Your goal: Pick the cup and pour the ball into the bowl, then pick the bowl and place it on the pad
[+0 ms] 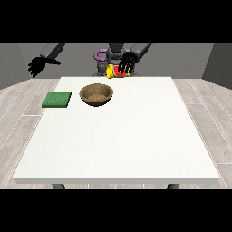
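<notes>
A brown wooden bowl stands on the white table at the far left-centre. Left of it lies a flat green pad. Beyond the bowl, at the table's far edge, a yellow and red cup is lifted and tilted on its side, its yellow end pointing to the view's left. The hand at the view's right comes down over the cup with its fingers curled round it. The hand at the view's left hangs in the air beyond the table's far left corner, fingers relaxed, holding nothing. No ball shows.
The robot's torso stands right behind the table's far edge. Wooden floor surrounds the table.
</notes>
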`<control>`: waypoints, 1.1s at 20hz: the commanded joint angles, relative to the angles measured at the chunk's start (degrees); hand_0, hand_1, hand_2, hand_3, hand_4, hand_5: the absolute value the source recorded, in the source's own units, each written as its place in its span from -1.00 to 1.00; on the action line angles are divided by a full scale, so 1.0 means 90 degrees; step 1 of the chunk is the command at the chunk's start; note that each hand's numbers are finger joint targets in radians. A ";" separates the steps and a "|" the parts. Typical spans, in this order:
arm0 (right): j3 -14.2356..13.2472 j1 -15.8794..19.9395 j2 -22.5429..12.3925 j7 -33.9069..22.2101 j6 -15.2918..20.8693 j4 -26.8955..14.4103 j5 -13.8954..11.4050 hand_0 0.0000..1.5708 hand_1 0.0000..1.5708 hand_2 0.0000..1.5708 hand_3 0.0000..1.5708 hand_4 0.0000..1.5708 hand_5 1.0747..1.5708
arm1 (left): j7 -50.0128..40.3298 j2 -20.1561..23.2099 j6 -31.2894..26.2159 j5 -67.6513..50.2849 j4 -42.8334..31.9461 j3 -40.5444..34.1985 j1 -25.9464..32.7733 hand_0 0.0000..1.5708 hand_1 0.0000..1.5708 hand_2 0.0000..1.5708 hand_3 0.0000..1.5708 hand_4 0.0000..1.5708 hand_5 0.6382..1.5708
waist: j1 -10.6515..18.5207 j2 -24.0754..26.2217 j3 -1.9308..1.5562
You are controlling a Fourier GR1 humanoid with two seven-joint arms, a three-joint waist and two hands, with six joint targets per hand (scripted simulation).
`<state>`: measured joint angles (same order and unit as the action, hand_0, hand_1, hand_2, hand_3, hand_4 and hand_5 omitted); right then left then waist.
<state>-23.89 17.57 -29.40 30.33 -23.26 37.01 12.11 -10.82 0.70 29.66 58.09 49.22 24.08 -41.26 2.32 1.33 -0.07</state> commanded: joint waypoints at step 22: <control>0.0505 0.1201 0.0558 -0.0256 0.0554 -0.0190 -0.0274 -1.00 -1.00 -1.00 -0.79 -1.00 0.78 | -0.1756 -0.0078 -0.2445 0.2561 0.0642 0.2622 -0.0579 -1.00 -1.00 1.00 1.00 0.59 0.62 | -0.0499 -0.0294 0.0002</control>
<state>-20.07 28.80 -25.28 26.60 -18.58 36.06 10.44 -25.06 0.00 14.21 79.43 52.37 43.77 -45.79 -1.64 -2.27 -0.03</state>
